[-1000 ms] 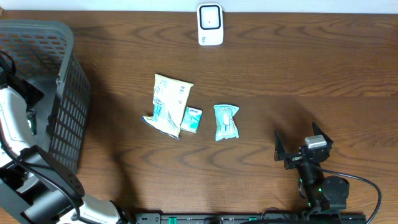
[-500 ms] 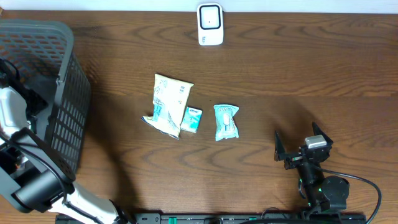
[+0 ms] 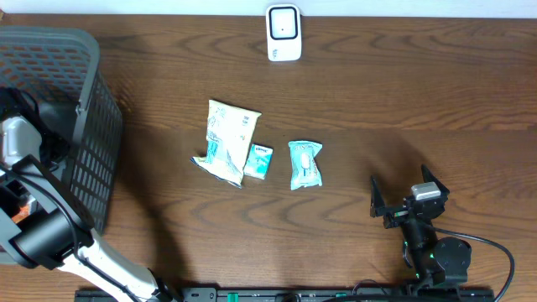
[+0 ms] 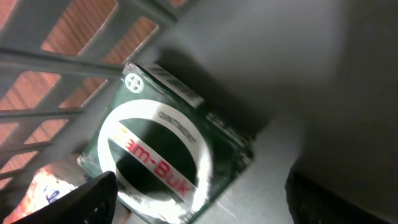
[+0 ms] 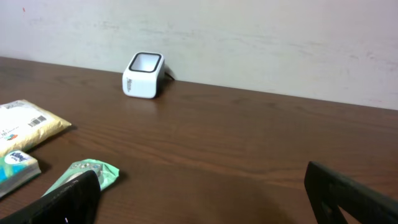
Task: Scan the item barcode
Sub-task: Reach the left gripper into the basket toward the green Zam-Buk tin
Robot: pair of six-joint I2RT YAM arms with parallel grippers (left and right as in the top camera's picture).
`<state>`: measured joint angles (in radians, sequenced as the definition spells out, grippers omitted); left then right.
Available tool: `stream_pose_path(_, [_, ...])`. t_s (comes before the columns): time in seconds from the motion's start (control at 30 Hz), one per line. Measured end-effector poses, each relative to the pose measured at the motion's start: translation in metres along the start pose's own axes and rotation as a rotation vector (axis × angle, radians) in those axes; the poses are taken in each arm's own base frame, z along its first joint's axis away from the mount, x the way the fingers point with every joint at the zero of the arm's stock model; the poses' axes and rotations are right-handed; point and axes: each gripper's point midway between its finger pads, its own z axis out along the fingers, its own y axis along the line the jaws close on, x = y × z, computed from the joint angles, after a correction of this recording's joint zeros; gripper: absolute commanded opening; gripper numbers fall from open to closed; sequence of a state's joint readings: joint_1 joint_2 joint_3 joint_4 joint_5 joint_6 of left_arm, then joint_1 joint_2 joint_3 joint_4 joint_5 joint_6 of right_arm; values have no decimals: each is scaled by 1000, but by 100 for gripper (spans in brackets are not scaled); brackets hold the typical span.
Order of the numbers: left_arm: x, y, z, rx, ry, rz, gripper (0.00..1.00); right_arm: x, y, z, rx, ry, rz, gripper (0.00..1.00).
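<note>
In the left wrist view a dark green packet point(image 4: 155, 155) with a white ring and red lettering lies on the basket's grey floor. My left gripper point(image 4: 205, 202) hovers open just above it, one finger on each side, touching nothing. From overhead, the left arm point(image 3: 18, 143) reaches down into the grey mesh basket point(image 3: 84, 109). The white barcode scanner point(image 3: 284, 32) stands at the table's far edge, also the scanner point(image 5: 143, 74) in the right wrist view. My right gripper point(image 3: 404, 195) rests open and empty near the front right; the same right gripper point(image 5: 208, 199) faces bare wood.
Three packets lie mid-table: a cream one point(image 3: 226, 138), a small blue-white one point(image 3: 259, 159) and a mint green one point(image 3: 304, 164). An orange-and-white packet point(image 4: 43, 186) sits beside the green one in the basket. The basket's mesh wall point(image 4: 56, 62) rises close by.
The left arm has shifted inside the basket, its gripper moving lower. The right arm and the table's packets have not moved.
</note>
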<state>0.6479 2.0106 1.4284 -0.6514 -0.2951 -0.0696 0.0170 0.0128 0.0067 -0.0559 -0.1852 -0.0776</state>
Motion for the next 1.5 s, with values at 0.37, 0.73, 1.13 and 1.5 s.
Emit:
stream_pose_path(0.37, [-8,11,2,-45,-28,33,86,0,0,0,0,0,0,99])
stream_pose_path(0.73, [3,13,9,-59,-27,-73,40,0,0,0,0,0,0,99])
stream_pose_path(1.13, [7,9,1,-46,-24,-85,7,0,0,0,0,0,0,99])
stream_pose_path(1.5, [12,8,-3,-32,-4,-111,7,0,0,0,0,0,0,99])
